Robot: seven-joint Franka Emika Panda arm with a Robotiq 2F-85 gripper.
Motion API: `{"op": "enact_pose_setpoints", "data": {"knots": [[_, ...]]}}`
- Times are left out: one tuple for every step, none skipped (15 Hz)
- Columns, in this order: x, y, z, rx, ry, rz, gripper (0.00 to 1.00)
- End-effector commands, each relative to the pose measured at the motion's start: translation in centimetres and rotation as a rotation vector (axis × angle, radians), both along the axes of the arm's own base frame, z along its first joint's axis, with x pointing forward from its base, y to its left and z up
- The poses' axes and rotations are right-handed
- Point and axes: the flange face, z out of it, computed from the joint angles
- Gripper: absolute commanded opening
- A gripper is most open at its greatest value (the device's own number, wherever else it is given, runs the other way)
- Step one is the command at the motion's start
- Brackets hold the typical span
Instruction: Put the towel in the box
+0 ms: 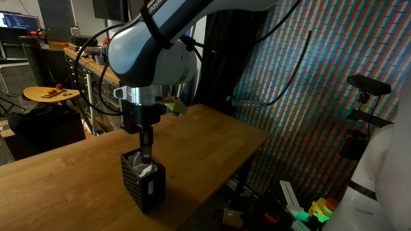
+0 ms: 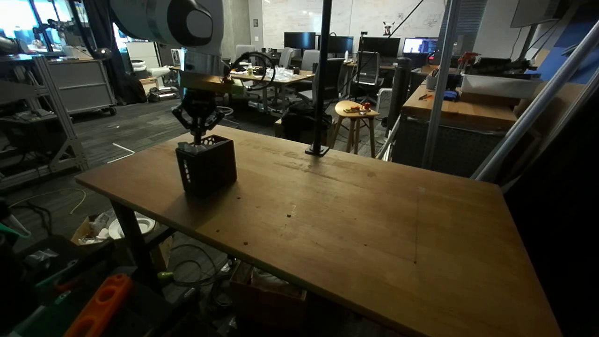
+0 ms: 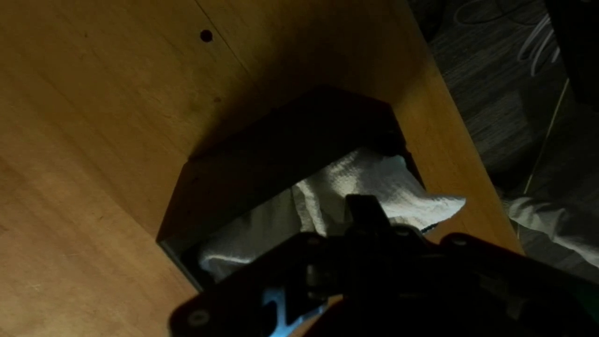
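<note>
In an exterior view, the letters "ANK" (image 1: 156,4) stand in white on the robot arm (image 1: 138,53), the rest of the word out of sight. Lines of text on a lit monitor (image 1: 24,23) in the background are too small to read, and handwriting on the whiteboard (image 2: 360,16) is too faint to make out.

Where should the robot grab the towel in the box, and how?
I'd pinch the towel from above, by its pointy corner. In the wrist view that corner seems to poke out past the edge of the box, while most of the cloth lies bunched between the walls. The box stands upright with its open top facing up, so above looks like the easiest way in.
</note>
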Motion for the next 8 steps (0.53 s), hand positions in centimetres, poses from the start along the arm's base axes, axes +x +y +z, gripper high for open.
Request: {"op": "enact_pose_setpoints", "data": {"knots": [[-0.5, -0.1, 1.3, -0.018, -0.019, 0.003, 0.03], [-0.6, -0.2, 1.5, -0.023, -0.018, 0.003, 0.03], [-0.7, -0.3, 1.5, -0.025, -0.017, 0.003, 0.04], [-0.9, -0.3, 1.6, -0.025, -0.014, 0.0, 0.03], [-1.1, -0.3, 1.6, -0.025, -0.012, -0.003, 0.04], [-1.2, -0.3, 1.6, -0.022, -0.011, -0.007, 0.03], [-1.3, -0.2, 1.6, -0.021, -0.011, -0.009, 0.03], [-1.5, -0.2, 1.6, -0.021, -0.01, -0.01, 0.04]]}}
